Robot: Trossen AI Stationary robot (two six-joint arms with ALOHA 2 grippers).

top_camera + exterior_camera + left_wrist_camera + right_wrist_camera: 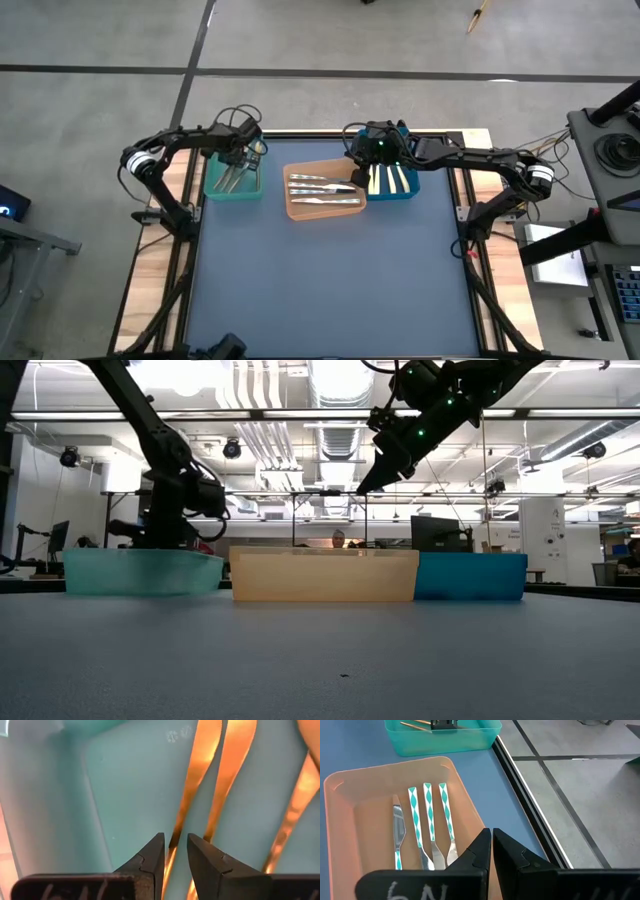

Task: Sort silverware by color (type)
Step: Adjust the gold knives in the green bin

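Gold silverware [227,780] lies in the teal bin [215,188] at the far left. My left gripper [175,845] reaches down into that bin, its fingers a narrow gap apart with one gold handle between them. Several silver pieces [427,815] lie in the orange bin [292,207] in the middle. Cream-handled pieces [390,178] lie in the blue bin [412,190]. My right gripper [491,840] is shut and holds nothing. It hangs high above the orange bin's right rim, as the low view [375,475] shows. My left gripper has a slim gold handle [176,832] between its two fingers, coming steeply from above. The fingers stand on either side of the handle, which runs on ahead of them. The piece's far part [207,750] lies low along the teal bin's floor.
The three bins stand side by side along the table's far edge, seen in the low view as teal [140,572], orange [320,575] and blue [470,575]. The blue mat [320,290] stretches toward the near edge. A person shows far behind the bins.
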